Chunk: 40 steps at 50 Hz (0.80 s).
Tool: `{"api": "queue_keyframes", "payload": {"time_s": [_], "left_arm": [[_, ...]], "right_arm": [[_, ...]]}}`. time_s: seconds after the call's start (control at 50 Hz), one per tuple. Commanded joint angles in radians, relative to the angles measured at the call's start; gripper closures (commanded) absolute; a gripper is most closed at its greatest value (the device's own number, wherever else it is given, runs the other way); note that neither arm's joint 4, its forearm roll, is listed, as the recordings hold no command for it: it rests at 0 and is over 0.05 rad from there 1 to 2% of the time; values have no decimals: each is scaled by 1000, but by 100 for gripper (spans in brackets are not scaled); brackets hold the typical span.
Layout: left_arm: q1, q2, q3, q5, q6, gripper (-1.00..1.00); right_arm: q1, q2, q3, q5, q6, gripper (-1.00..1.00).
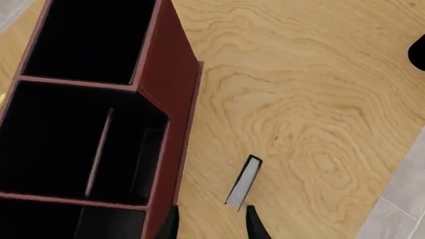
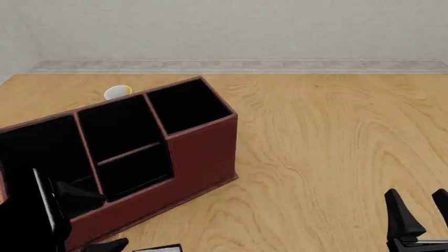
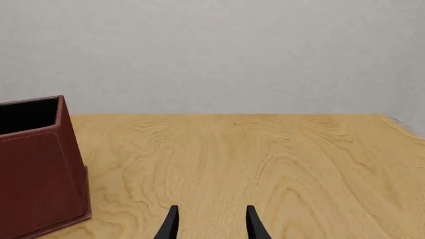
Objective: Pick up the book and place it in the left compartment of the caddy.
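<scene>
The book (image 1: 244,181) lies on the wooden table just in front of the caddy (image 1: 169,99), its white page edge showing; in the front view only a sliver of the book (image 2: 159,247) shows at the bottom edge. My left gripper (image 1: 212,224) hovers open above and just short of it, holding nothing. The caddy (image 2: 199,152) is reddish-brown with four black cells. The left compartment (image 2: 35,147) is the wide end cell nearest my left arm, partly hidden by that arm. My right gripper (image 2: 422,210) stays open and empty, far to the right.
A small white and yellow object (image 2: 117,92) sits behind the caddy. Bare wooden table (image 2: 322,142) spreads to the right of the caddy. Grey floor (image 1: 398,209) shows past the table's near edge, close to the book.
</scene>
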Motion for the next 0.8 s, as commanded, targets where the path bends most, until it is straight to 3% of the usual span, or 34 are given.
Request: {"api": "queue_keyframes", "payload": {"time_s": [0.02, 0.64, 0.8], "left_arm": [[-66, 49, 73, -35, -38, -100], [-123, 169, 181, -170, -82, -100], [-157, 244, 214, -258, -140, -100]], "right_arm": [[0, -6, 2, 4, 0, -100], [0, -7, 2, 4, 0, -100], [0, -7, 2, 4, 0, -100]]}}
